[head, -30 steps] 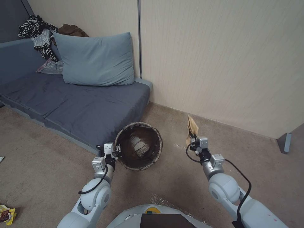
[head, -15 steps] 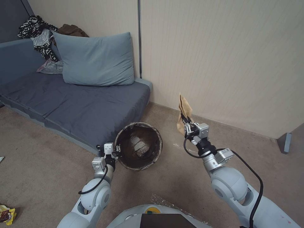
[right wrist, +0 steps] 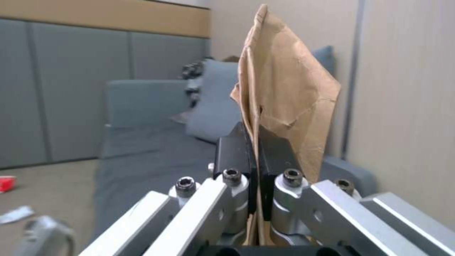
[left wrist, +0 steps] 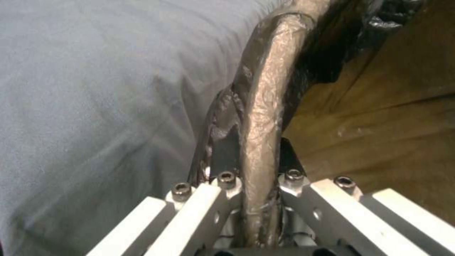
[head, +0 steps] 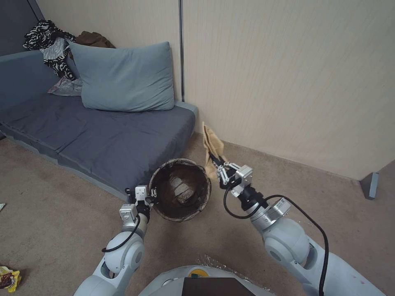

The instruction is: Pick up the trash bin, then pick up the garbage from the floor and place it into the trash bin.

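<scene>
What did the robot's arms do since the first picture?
The right hand, shut on the brown paper bag, carried it up and leftward toward the trash bin, ending just beside the rim. The left hand stayed clamped on the bin's rim, and the bin did not move. The sofa and pillow are unchanged.

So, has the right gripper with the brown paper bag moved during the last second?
Yes. The right gripper, shut on the brown paper bag, has moved toward the robot's left, now beside the trash bin, which stayed put.
</scene>
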Controlling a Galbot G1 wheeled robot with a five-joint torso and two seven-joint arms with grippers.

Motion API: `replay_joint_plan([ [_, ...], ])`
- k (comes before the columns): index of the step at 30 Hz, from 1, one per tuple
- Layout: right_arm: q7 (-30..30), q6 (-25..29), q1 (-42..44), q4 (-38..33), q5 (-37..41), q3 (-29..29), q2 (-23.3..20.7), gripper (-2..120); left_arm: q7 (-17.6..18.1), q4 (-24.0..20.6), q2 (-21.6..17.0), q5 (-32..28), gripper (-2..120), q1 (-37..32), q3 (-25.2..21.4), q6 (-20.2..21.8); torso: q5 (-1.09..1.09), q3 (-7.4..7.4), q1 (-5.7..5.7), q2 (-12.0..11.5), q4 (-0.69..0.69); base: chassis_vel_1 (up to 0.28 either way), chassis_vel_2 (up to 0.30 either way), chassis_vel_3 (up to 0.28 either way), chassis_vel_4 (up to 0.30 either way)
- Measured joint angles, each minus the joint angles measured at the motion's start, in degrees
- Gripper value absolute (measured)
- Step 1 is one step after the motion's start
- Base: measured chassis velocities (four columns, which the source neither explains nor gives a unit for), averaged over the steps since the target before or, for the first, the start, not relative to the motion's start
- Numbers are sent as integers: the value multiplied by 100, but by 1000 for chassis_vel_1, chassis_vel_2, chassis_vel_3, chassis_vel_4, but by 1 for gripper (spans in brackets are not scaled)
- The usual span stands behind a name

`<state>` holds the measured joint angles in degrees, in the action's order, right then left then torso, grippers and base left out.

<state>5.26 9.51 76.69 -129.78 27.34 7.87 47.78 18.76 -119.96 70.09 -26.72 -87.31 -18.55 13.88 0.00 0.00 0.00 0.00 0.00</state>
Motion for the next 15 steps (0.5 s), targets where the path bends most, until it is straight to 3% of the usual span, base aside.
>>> replay_joint_plan([
  [15,-587,292,-682,236,147,-1367,-178,0,0,0,0,0,0,0,0,0,0,0,0,0,0,0,0,0,0],
])
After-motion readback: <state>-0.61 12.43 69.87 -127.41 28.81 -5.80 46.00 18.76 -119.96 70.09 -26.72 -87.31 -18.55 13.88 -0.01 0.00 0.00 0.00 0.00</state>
